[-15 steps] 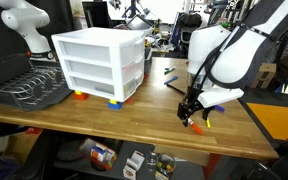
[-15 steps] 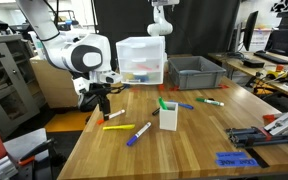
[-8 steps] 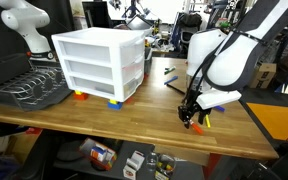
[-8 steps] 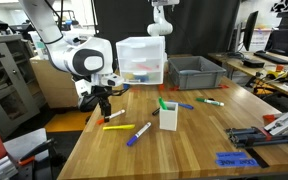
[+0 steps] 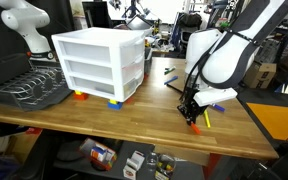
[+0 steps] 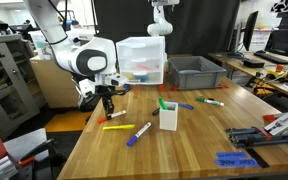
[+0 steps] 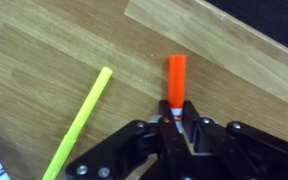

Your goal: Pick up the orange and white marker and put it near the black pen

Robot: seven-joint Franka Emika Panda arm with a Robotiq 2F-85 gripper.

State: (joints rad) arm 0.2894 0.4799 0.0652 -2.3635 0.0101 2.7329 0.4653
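End effector (image 7: 175,120) around orange-capped marker (image 7: 176,76) (cylindrical)

A long wooden counter (image 5: 54,116) fills the foreground in both exterior views. On it stand a white plastic drawer unit (image 5: 99,62), a dark wire dish rack (image 5: 29,90) and a grey bin (image 6: 194,70). A black curtain (image 6: 199,25) hangs behind the bin. Crowded desks with monitors (image 6: 281,42) fill the brightly lit room beyond. Small boxes (image 5: 102,153) sit under the counter.

End effector (image 6: 108,108) grasped orange and white marker (image 7: 175,75).
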